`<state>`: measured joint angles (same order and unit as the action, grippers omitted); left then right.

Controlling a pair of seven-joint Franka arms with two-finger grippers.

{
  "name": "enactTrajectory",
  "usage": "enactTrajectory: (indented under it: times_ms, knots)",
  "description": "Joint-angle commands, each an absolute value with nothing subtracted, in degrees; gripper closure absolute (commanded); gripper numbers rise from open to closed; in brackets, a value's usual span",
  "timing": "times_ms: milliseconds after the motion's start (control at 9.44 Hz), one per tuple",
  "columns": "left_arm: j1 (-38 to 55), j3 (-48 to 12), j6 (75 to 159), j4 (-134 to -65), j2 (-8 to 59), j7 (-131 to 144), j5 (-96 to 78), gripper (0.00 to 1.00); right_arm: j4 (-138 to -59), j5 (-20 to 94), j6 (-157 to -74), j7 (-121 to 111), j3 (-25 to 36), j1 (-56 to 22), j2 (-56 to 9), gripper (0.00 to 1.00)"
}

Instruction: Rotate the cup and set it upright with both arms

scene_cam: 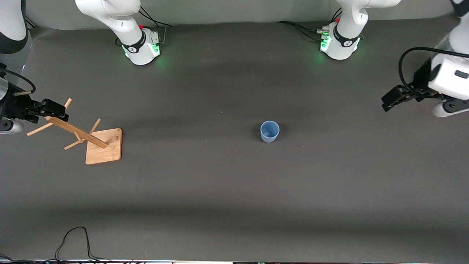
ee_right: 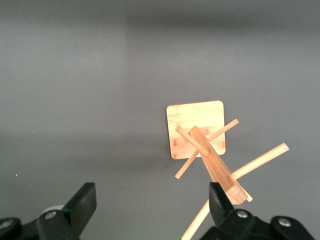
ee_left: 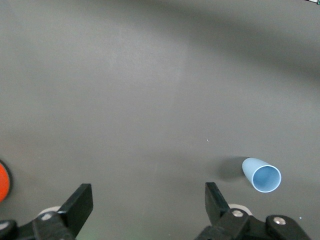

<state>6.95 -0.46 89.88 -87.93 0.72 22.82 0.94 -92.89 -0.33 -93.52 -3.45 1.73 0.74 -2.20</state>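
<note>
The light-blue cup point(scene_cam: 269, 131) stands upright, mouth up, on the dark table mat near the middle, a little toward the left arm's end. It also shows in the left wrist view point(ee_left: 262, 175). My left gripper point(scene_cam: 390, 99) hangs open and empty above the mat at the left arm's end, well apart from the cup; its jaws point(ee_left: 147, 192) are spread wide over bare mat. My right gripper point(scene_cam: 55, 109) is open and empty at the right arm's end, up beside the top of the wooden rack; its jaws point(ee_right: 152, 192) hold nothing.
A wooden peg rack point(scene_cam: 103, 146) with a square base, slanted post and several pegs stands at the right arm's end, also in the right wrist view point(ee_right: 196, 127). An orange round thing point(ee_left: 2, 181) shows at the left wrist view's edge. A black cable point(scene_cam: 73, 238) lies by the near edge.
</note>
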Motion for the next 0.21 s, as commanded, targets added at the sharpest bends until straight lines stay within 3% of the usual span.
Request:
enactTrajectory:
  times_ms: [0,106]
  knots:
    - [5.4,0.1,88.7,-85.4,1.2,20.4,-0.3,0.00,-93.1,-0.4,-93.6,-4.7,1.6,0.9,-1.8,0.00]
    - [5.6,0.1,88.2,-85.3,1.3,19.9,-0.1,0.00,-93.3,-0.4,-93.6,-4.7,1.6,0.9,-1.8,0.00]
